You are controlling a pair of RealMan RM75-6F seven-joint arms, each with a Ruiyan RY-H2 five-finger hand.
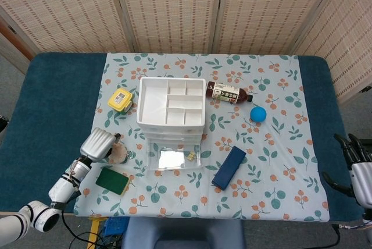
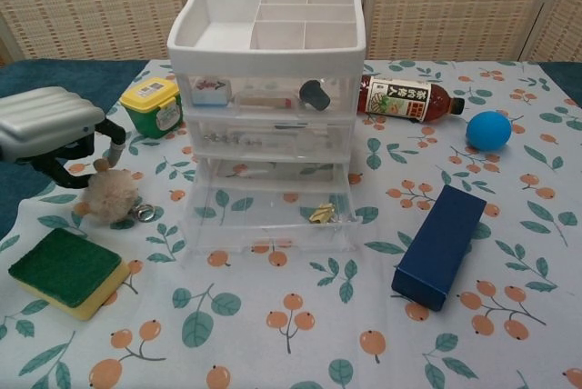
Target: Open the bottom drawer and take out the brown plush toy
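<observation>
Brown plush toy (image 2: 111, 196) out of open bottom drawer (image 2: 268, 216), resting on counter left of frame, just below-right of my left hand (image 2: 50, 130). Can't tell if fingers touch it or have let go. Right hand (image 1: 359, 167) far right, fingers apart, holding nothing.

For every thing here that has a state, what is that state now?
Bottom drawer: pulled out, open.
Upper two drawers: closed.
Brown plush toy: out of the drawer, resting on the cloth.
Left robot hand: just above the toy; grip unclear.
Right robot hand: off the table edge, holding nothing, fingers apart.
Tea bottle: lying on its side, capped.
Yellow box: lid on.
</observation>
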